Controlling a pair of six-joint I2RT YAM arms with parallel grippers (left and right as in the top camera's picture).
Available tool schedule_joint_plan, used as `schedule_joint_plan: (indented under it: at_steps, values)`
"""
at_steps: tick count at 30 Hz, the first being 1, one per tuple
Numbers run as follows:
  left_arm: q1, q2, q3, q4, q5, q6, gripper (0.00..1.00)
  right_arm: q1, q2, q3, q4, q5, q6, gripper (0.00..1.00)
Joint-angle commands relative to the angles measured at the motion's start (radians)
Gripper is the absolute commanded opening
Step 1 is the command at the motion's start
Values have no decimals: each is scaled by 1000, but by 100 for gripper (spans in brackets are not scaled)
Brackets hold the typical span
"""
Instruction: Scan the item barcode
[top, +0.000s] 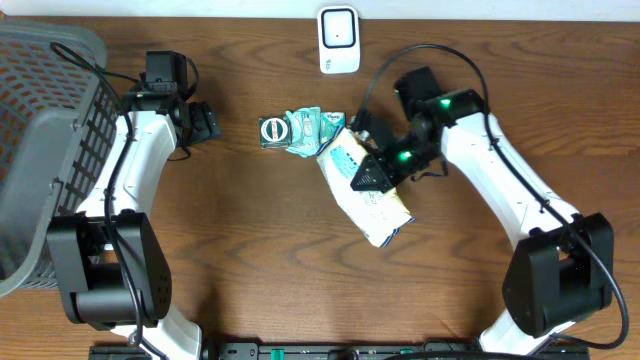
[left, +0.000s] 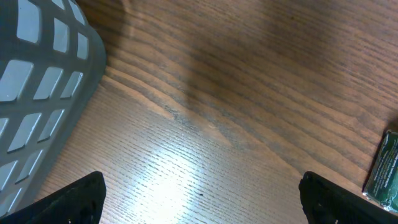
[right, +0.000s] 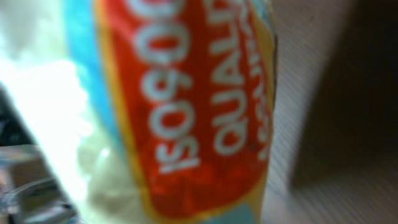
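Small packs sit right against the upper end of the packet (top: 382, 212). Right end effector (top: 366, 172) grips it; left end effector (top: 210, 122) stands open beside the basket (top: 60, 130).

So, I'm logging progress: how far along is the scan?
Done: the right claw is shut on the bag. In hand: the bag is apart from the scanner, not yet at it. Left: present its barcode there. The left claw is open and holds nothing.
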Motion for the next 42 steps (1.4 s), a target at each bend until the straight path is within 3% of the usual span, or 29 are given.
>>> schedule_joint_plan:
  at_steps: [1,5,9,12,14,18,26,32,38,42]
  values:
    - [0,0,-6,0,-5,16,98,-60,6,-96,40,-241,-66,1]
    - [0,0,-6,0,-5,16,97,-139,6,-213,150,-265,-41,2]
    - [0,0,-6,0,-5,16,97,-224,6,-284,222,-224,-8,8]
    - [0,0,-6,0,-5,16,98,-283,6,-301,216,-58,48,11]
    - [0,0,-5,0,-5,16,98,-315,6,-299,213,59,125,24]
    - [0,0,-6,0,-5,16,98,-346,6,-266,198,142,179,26]
    - [0,0,-6,0,-5,16,98,-347,6,-55,7,422,266,41]
    - [0,0,-6,0,-5,16,98,-311,6,153,-216,634,418,55]
    - [0,0,-6,0,-5,16,97,-249,6,204,-279,640,440,84]
    - [0,0,-6,0,-5,16,98,-200,6,206,-291,629,440,89]
